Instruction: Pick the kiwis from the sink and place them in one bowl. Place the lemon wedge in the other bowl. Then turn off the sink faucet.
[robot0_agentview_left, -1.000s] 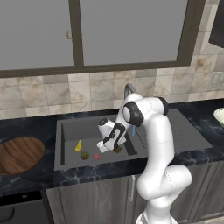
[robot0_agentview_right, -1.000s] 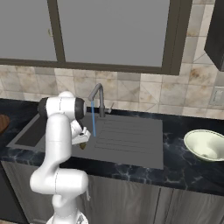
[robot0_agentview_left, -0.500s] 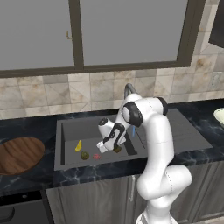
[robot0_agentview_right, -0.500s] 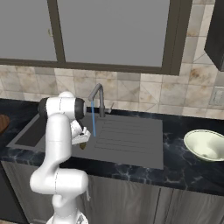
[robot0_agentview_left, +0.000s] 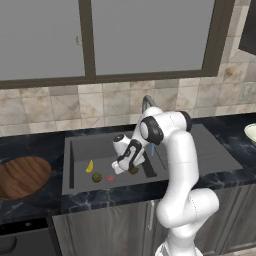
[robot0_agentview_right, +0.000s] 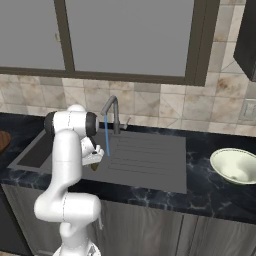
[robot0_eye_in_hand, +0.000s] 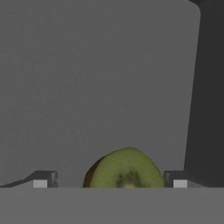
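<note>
My gripper (robot0_eye_in_hand: 110, 183) is down inside the sink (robot0_agentview_left: 80, 150), open, with one kiwi (robot0_eye_in_hand: 127, 171) between its fingertips (robot0_eye_in_hand: 41, 181) and a gap on only one side. That kiwi (robot0_agentview_left: 133, 170) lies on the basin floor right under the hand (robot0_agentview_left: 131, 164). A second kiwi (robot0_agentview_left: 97, 177) rests to the left, near the yellow lemon wedge (robot0_agentview_left: 89, 166). The wooden bowl (robot0_agentview_left: 22, 175) sits on the counter left of the sink. The pale bowl (robot0_agentview_right: 235, 165) stands far right. A blue stream of water (robot0_agentview_right: 106, 136) runs from the sink faucet (robot0_agentview_right: 112, 111).
A small red-pink thing (robot0_agentview_left: 110, 178) lies on the basin floor between the two kiwis. The ribbed drainboard (robot0_agentview_right: 145, 155) stretches right of the basin. A tiled wall and a window stand behind the black counter (robot0_agentview_right: 200, 190).
</note>
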